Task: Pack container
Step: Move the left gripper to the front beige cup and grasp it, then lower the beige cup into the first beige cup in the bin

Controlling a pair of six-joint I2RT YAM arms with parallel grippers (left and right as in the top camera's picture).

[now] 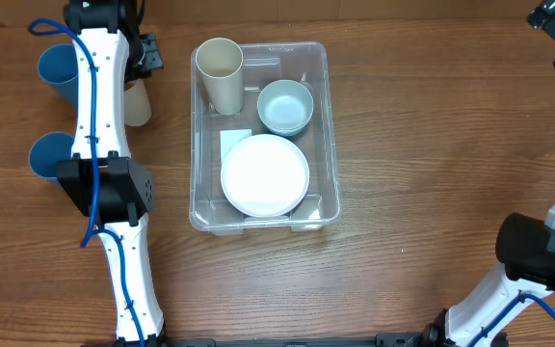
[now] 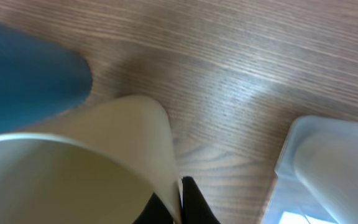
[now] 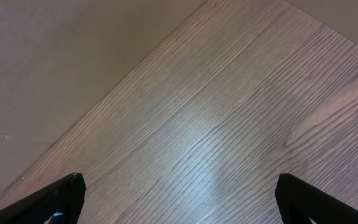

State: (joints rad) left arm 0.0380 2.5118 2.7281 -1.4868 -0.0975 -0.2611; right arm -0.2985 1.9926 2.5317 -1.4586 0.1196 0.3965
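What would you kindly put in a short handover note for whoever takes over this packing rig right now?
Left tool: shut on the rim of a beige cup, which is outside the container, to its left.
Right tool: open, holding nothing, over bare table at the far right.
Done: a second beige cup, a pale bowl and a white plate sit in the container.
Left: bring the gripped cup into the container. After that, probably the far blue cup and near blue cup, which stand further left, not yet gripped.
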